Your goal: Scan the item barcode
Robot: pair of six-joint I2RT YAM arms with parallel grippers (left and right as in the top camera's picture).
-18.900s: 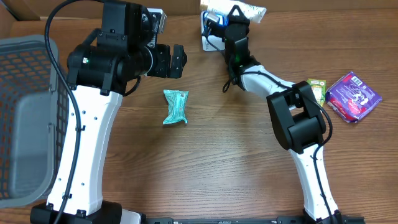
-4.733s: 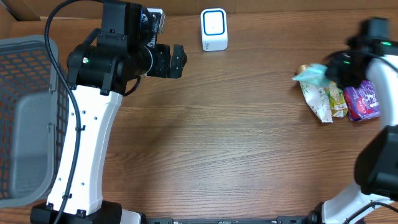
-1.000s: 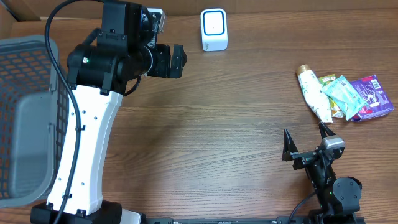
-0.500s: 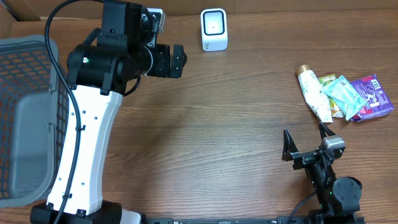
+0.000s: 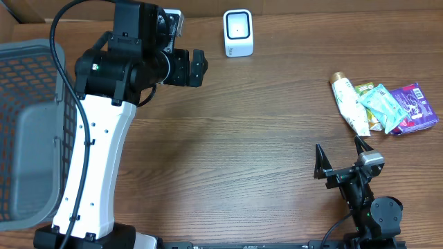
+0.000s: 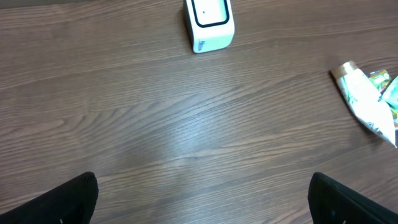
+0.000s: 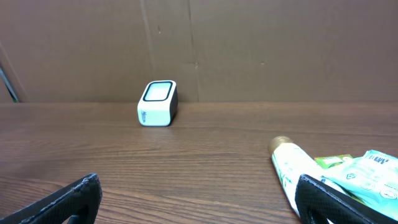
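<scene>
Left arm (image 5: 104,145), white and black, stands tall with forearm level. Black two-finger left gripper (image 5: 198,67): jaws spread wide, empty. Right arm (image 5: 370,207) is folded low. Right gripper (image 5: 339,153): fingers splayed, empty.

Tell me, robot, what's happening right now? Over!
Left gripper open, right gripper open, both empty. Item pile lies far right. Nothing between it and scanner.

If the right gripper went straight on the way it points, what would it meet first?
Likely the cardboard wall at the back: in its wrist view the right gripper aims between the scanner and the white tube, missing both. Height is hard to judge.
</scene>
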